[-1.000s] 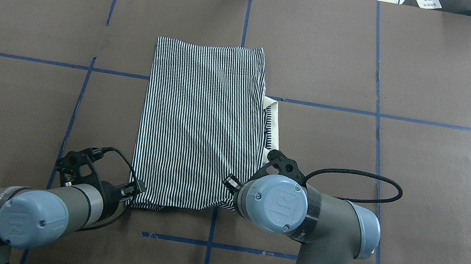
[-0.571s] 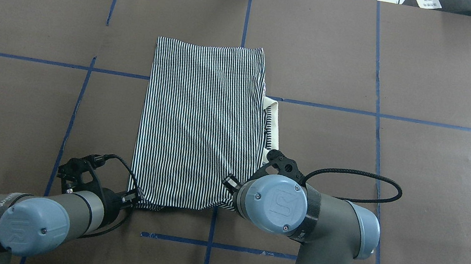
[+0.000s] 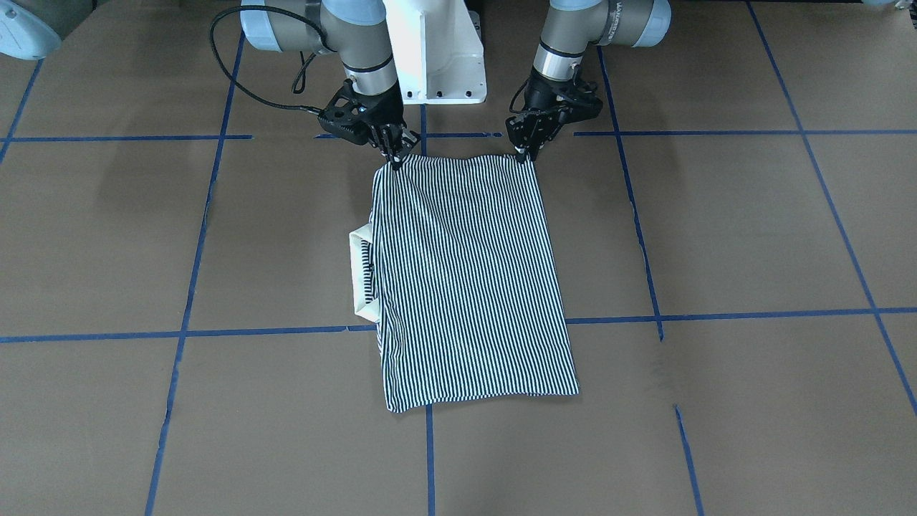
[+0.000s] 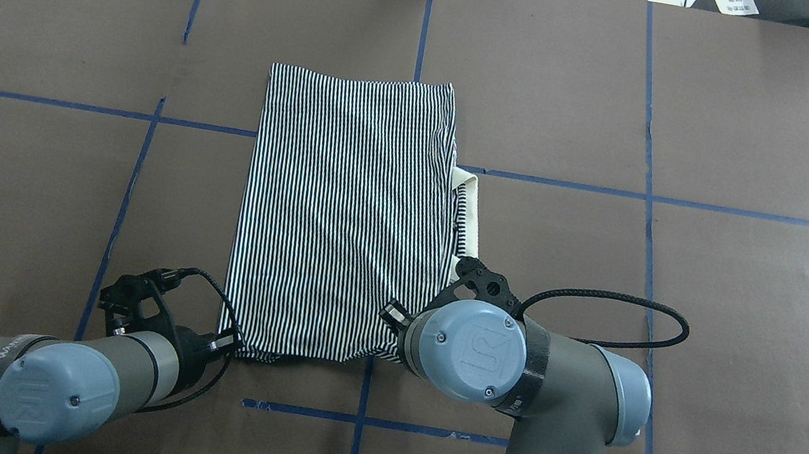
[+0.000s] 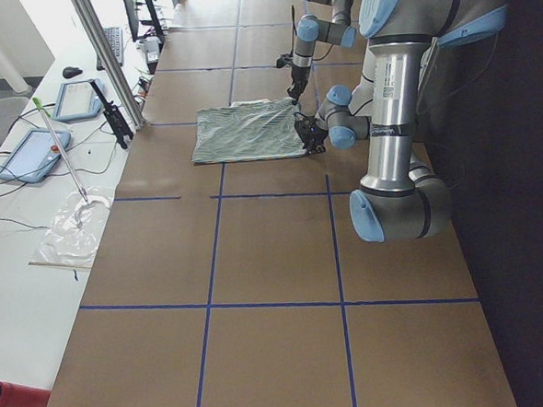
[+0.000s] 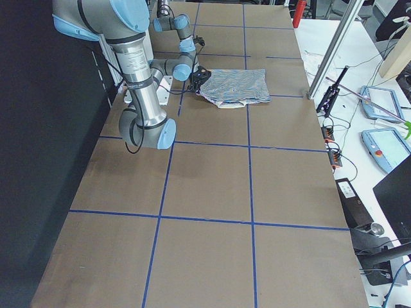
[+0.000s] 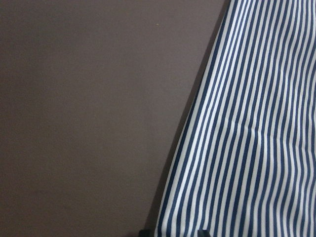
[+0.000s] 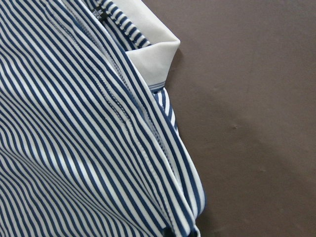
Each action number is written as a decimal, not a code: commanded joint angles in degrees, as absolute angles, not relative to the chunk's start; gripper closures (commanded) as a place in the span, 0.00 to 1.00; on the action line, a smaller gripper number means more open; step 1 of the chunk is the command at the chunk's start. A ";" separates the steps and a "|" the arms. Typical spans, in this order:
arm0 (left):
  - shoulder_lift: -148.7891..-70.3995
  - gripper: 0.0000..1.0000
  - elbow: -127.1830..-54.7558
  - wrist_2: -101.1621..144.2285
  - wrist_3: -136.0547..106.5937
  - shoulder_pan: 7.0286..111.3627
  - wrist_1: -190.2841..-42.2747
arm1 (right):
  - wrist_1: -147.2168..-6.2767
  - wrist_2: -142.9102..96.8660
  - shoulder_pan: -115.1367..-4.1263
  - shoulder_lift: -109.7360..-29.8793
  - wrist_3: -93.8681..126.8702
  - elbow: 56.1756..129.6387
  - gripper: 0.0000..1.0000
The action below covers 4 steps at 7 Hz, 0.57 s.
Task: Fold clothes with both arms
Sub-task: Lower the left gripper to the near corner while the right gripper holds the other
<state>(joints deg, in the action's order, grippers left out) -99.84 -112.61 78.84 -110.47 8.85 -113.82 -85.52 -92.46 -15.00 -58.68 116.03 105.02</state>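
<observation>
Shifted slightly toward 6 o'clock, left pincer (image 4: 231,346) closing on striped shirt (image 4: 346,210) 7 o'clock corner, right pincer (image 3: 396,159) gripping 5 o'clock corner

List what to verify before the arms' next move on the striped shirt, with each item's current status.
1. Left gripper at its near corner of the polo shirt: ok.
2. Right gripper at the other near corner: ok.
3. Both jaws actually clamped on cloth: not yet, the right is clamped but the left is still closing.
4. Shirt body lying flat on the table: ok, only slight ripples near the right gripper.
5. Collar tucked inside the folded outline: not ok, it pokes out of the edge on the robot's right.
</observation>
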 commanded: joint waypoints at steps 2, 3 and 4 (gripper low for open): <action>-99.84 1.00 -115.56 78.93 -110.57 8.79 -113.73 | -85.52 -92.29 -15.03 -58.97 116.28 105.12 1.00; -99.67 1.00 -117.93 79.19 -110.65 8.79 -113.73 | -85.52 -91.94 -13.90 -60.54 117.24 107.29 1.00; -99.75 1.00 -122.04 79.19 -111.79 8.70 -111.99 | -85.78 -88.28 -10.32 -65.08 120.55 112.80 1.00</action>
